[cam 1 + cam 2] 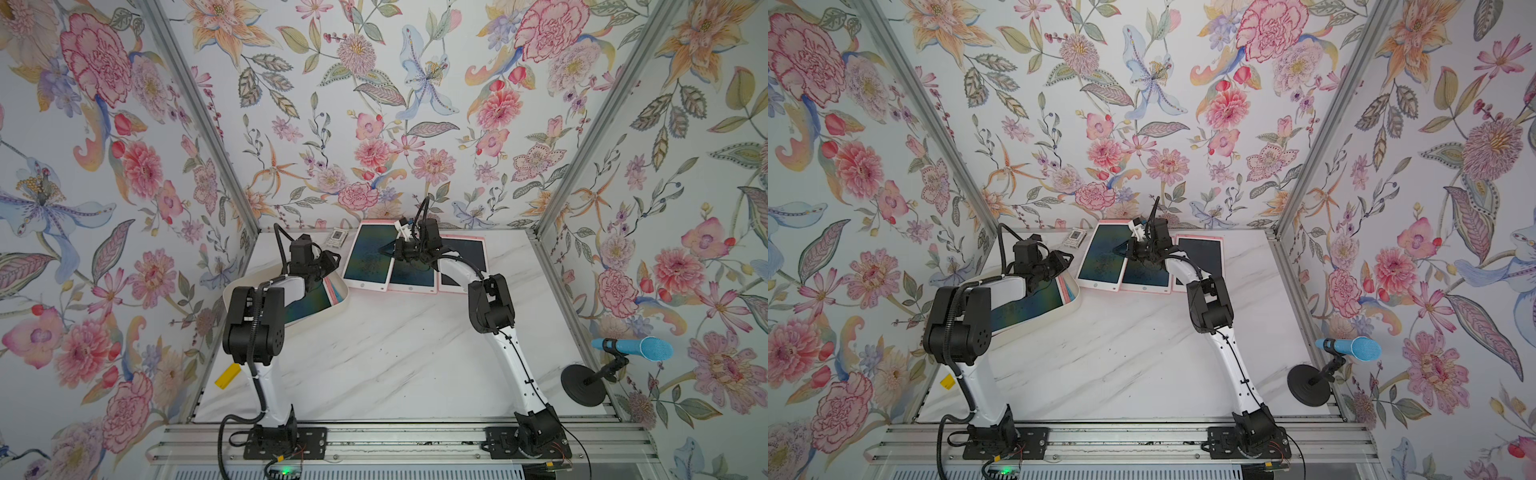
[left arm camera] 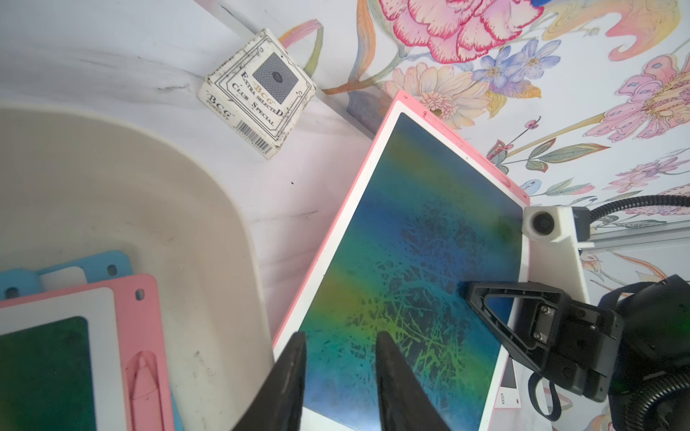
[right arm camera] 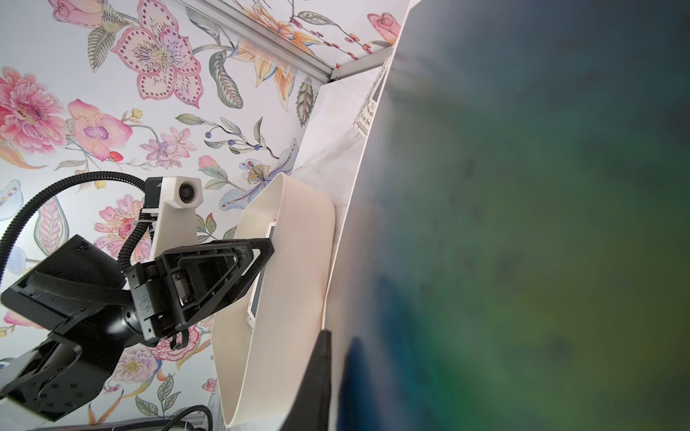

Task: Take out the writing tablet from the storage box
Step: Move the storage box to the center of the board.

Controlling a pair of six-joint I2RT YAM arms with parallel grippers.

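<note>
Left wrist view: right hand (image 2: 471, 295) pinches pink writing tablet (image 2: 403, 239) at desk's (image 2: 298, 194) far edge; left hand (image 2: 340, 337) spread beside storage box (image 2: 157, 194).

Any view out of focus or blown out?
Right wrist view: the rainbow-screened writing tablet sits too close, smeared out of focus, while the cream-white plastic storage box is sharp. Left wrist view: crisp, print legible on the small white card box. In both top views: even light, no harsh glare.

Near tabletop (image 1: 395, 353) free — tablet (image 1: 365, 257), storage box (image 1: 338, 302) beyond
</note>
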